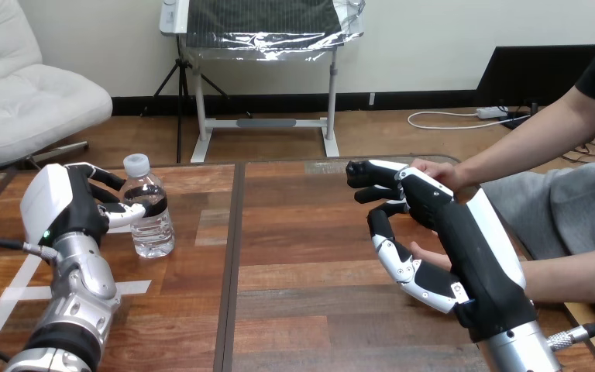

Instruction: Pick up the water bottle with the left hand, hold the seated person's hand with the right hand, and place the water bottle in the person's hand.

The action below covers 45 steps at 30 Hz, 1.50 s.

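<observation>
The water bottle (150, 221) stands upright on the wooden table (310, 310), at the left part of it, clear and with a white cap (135, 164) on top. The left hand (66, 203) is at the bottle's left side and its fingers (133, 211) are curled round the body of the bottle, one across the front, so this hand is closed on it. The base of the bottle seems to rest on the table, so I judge that the lift is not yet done. Well apart, at the right part of the table, the right hand (443, 217) points its fingers left, away from the seated person. One hand of the person, the upper hand (434, 169), lies against the top of the robot's hand. The other one, the lower hand (432, 254), shows just under its palm. If the right hand really grips any of them I cannot tell, because the robot's hand covers the contact. The step in hand, as I judge, is the grasp of the bottle together with the meeting of the person's hand. The next move calls for a firm grip and a straight lift, then a carry across the table to the right without tilting the bottle. The person's palm must be free and turned up to receive it.
</observation>
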Each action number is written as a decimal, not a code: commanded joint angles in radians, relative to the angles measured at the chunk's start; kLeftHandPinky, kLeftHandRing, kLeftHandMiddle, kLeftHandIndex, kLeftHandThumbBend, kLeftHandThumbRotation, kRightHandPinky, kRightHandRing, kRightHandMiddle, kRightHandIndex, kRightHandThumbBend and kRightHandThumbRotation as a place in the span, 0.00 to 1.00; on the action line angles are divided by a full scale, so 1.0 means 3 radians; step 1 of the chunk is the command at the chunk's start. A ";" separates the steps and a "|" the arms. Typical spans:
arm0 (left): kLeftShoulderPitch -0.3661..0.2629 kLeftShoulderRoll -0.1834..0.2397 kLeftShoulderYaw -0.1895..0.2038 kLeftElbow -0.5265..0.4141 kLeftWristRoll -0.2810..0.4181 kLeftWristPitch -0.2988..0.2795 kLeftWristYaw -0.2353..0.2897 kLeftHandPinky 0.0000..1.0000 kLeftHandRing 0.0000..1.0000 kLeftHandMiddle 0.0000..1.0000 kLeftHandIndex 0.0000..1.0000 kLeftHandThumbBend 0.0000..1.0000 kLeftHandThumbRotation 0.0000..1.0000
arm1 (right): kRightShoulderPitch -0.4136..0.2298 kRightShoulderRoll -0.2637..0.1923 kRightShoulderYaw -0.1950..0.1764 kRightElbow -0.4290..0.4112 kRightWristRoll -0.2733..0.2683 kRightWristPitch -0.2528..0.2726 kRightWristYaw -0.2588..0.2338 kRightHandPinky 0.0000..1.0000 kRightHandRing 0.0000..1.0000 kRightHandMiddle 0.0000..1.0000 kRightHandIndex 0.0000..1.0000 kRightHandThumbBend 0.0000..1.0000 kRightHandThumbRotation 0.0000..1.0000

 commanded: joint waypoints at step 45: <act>0.1283 -0.0066 0.0059 -0.2094 -0.0019 -0.0251 -0.0058 0.39 0.43 0.46 0.51 0.66 0.00 | -0.0104 0.0008 0.0014 -0.0217 -0.0011 0.0092 -0.0018 0.66 0.72 0.74 0.73 0.14 0.00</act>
